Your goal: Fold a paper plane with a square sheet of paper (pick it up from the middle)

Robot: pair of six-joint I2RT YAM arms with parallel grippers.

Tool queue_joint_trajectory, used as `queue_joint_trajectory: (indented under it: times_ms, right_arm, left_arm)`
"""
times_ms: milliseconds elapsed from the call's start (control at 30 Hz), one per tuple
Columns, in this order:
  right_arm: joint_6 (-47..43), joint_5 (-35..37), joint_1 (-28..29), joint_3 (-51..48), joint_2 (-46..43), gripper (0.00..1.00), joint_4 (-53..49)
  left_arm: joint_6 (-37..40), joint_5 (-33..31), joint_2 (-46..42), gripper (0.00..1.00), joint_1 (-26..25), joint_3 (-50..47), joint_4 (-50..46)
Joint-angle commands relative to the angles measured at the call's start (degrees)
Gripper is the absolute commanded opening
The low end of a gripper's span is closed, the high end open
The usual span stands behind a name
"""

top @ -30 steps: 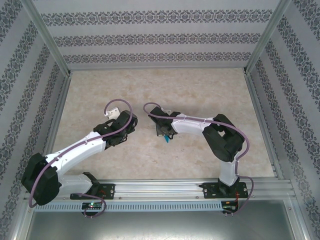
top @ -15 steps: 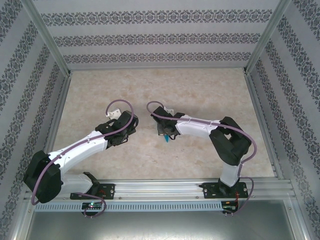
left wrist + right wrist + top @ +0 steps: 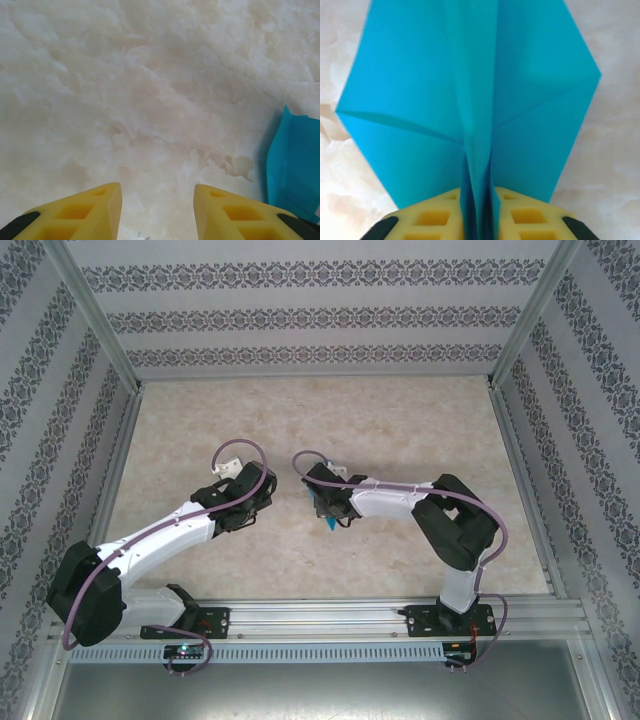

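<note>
At the middle of the table, under the right arm's wrist: slim teal-blue folded paper plane [image 3: 329,521], its layered wings spread either side of a raised centre crease
Support: marbled beige tabletop [image 3: 400,420]; whether the plane rests on it or hangs just above it cannot be told
Right gripper [image 3: 477,200]: yellow foam fingers [image 3: 432,217] flank the plane's centre fold, one on each side, jaws parted only narrowly; the paper layers fill the gap, yet whether they are pinched or lie loose there cannot be told
Left gripper [image 3: 157,205]: jaws parted, nothing between them, poised over bare tabletop
Long axis of the plane: in the right wrist view the crease runs straight away from the fingers, in line with the gripper's reach; from above, a small teal end juts from beneath that gripper toward the near edge
Direction from the left gripper: the plane lies to its right, one teal edge showing at the right margin of the left wrist view, apart from the fingers
Nearer arm: the right, which has the fold between its fingers; the left stands near, across a strip of bare table
Stage, as judged: folding looks done, the dart shape formed
Coming move, as judged: it turns on the crease lying in line with the right fingers, so that they can part or draw back along it without dragging a wing
</note>
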Motion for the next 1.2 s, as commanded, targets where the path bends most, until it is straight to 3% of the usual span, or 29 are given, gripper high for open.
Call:
queue_joint_trajectory:
  times_ms: [0,367,567,933,1033,1167]
  right_arm:
    - [1.38,2.68,1.24,-0.92,0.92,0.23,0.85]
    - [3.95,4.83,2.83,-2.72,4.28,0.23,1.52]
    - [2.34,5.65,2.79,-1.46,0.17,0.25,-0.11]
    - [-4.57,7.44,1.43,0.83,-15.85,0.46,-3.93]
    - [-7.91,13.1,0.36,-0.71,-23.76,0.52,-4.64]
    - [-13.77,23.91,-5.05,-5.53,-34.52,0.7,-2.16]
  left_arm:
    - [-0.42,-0.38,0.16,0.44,0.73,0.86,0.28]
    - [-0.16,-0.23,0.52,0.45,0.71,1.06,0.2]
    - [0.17,-0.68,0.27,0.45,0.74,1.45,-0.2]
    - [1.41,-3.42,-0.59,0.45,0.72,2.77,-1.87]
    - [3.1,-6.23,-1.35,0.46,0.74,3.38,-3.02]
    - [7.91,-14.15,-2.3,0.52,1.35,5.34,-5.83]
